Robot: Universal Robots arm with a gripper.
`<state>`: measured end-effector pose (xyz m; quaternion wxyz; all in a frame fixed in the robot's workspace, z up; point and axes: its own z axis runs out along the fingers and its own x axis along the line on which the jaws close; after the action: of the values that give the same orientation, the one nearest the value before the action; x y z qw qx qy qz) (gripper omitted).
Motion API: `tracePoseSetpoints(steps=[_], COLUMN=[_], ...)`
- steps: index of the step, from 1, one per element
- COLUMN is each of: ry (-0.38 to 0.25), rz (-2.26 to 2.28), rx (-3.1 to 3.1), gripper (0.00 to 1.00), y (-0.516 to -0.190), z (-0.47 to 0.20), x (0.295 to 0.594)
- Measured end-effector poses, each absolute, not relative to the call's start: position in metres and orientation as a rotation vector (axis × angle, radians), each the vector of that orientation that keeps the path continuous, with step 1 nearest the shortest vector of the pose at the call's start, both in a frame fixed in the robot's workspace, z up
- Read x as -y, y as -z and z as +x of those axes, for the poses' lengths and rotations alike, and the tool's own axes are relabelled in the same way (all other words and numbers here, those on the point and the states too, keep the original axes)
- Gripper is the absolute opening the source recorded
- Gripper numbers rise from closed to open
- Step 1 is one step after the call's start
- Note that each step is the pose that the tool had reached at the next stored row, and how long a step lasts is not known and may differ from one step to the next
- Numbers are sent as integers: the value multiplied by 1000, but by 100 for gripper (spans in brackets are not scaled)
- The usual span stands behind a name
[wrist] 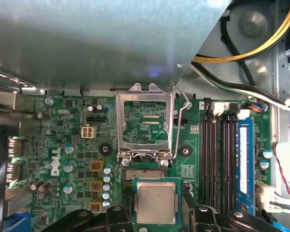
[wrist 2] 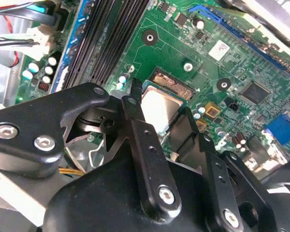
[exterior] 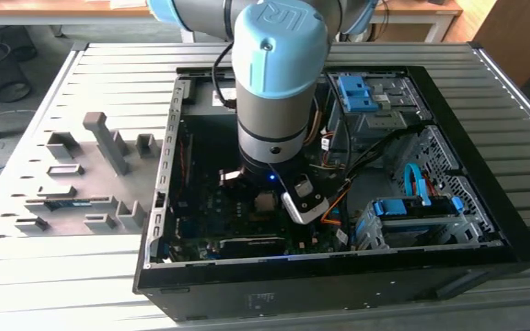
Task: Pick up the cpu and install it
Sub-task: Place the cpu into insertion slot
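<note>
In the exterior view the arm (exterior: 279, 83) reaches down into an open computer case (exterior: 513, 234) on a slatted metal table (exterior: 523, 83), and the gripper (exterior: 265, 201) hangs low over the motherboard (exterior: 210, 207). A grey fixture tray (exterior: 72, 186) lies well apart from the gripper, outside the case. In the second wrist view the two black fingers (wrist 2: 134, 121) are pressed against opposite edges of the cpu (wrist 2: 159, 108), pinching it between them with its silver top facing up. Just past the fingertips a strip of the socket (wrist 2: 171, 83) shows, and the dark memory slots (wrist 2: 111, 38) run along one side of the gripper, near it. In the first wrist view the cpu (wrist: 156, 202) again sits between the fingers (wrist: 186, 200), level and square to the board, with the socket's contact field (wrist: 144, 172) just ahead of it. Further ahead the metal load frame (wrist: 145, 121) is flipped open, its wire lever (wrist: 180, 125) raised beside it. Beyond the frame a grey metal box (wrist: 101, 38) stands, with a yellow cable (wrist: 261, 43) curving beside it.
</note>
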<state>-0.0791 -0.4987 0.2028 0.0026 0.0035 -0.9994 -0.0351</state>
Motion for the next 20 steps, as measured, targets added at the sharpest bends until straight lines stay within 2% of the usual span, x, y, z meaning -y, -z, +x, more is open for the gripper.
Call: tracePoseSetpoints(steps=[20], ry=[109], rz=[11], rx=[3135], gripper=[47], y=[-189], z=[-89], x=[500])
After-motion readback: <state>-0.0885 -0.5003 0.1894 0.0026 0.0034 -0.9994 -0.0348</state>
